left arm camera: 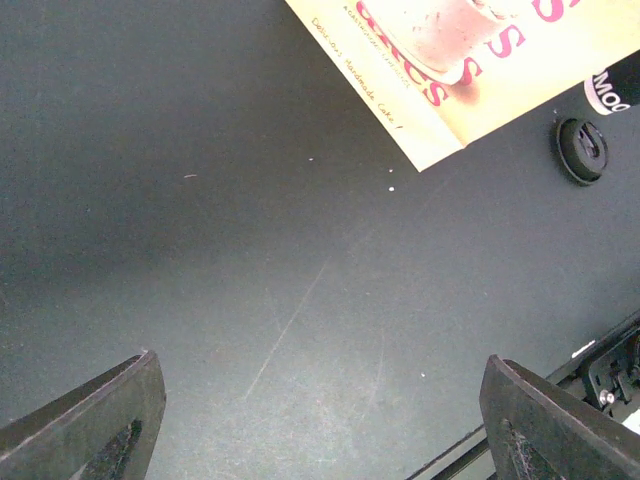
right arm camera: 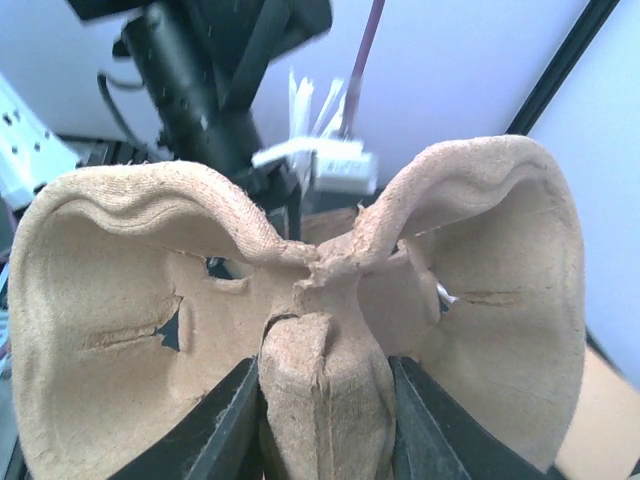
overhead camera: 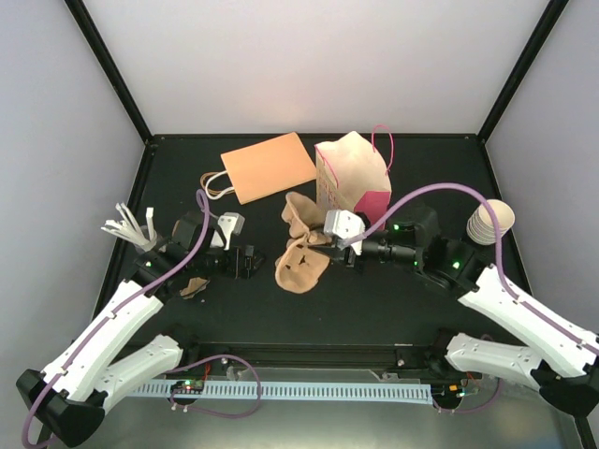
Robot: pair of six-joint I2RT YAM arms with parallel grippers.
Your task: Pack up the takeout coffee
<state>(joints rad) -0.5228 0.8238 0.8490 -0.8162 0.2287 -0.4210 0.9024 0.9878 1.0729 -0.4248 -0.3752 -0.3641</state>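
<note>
While the right end effector (right arm camera: 325,400) is pinching the pulp carrier (right arm camera: 150,300), apparently to position it, the left end effector (left arm camera: 320,420) is hanging open, empty; the takeout coffee (overhead camera: 490,222) is lying far right on the tabletop (overhead camera: 393,295).

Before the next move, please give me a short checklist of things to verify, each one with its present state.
1. Grip: right jaws shut on the middle ridge of the brown moulded pulp carrier: ok.
2. Carrier pockets empty: ok.
3. Cream ribbed paper cup placed in the carrier: not ok; it is apart, far to the right.
4. Spare arm: left jaws open, holding nothing: ok.
5. Pink-and-cream paper bag open on top: cannot tell.
</note>
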